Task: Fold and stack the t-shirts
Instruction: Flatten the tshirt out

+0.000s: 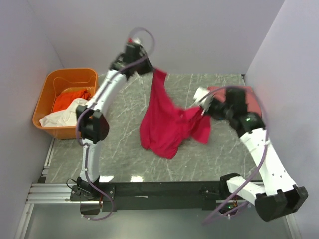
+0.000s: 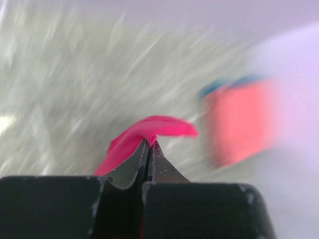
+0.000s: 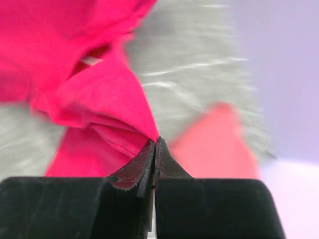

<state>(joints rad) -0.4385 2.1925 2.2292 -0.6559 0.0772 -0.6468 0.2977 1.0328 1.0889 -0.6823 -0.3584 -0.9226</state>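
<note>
Both left tool (image 2: 150, 143) and right tool (image 3: 155, 142) clamp crimson shirt (image 1: 164, 124); tub (image 1: 71, 71) holds orange shirt (image 1: 67, 99), white shirt (image 1: 62, 117).

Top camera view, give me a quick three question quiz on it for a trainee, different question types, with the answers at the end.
1. True or false: the left gripper and the right gripper are both shut on the crimson-pink t-shirt.
2. Multiple choice: the orange tub stands A) on the left arm's side, B) on the right arm's side, C) under the hanging shirt.
3. Short answer: besides the orange cloth, what colour is the other cloth in the tub?
Key: 1 true; 2 A; 3 white.
</note>
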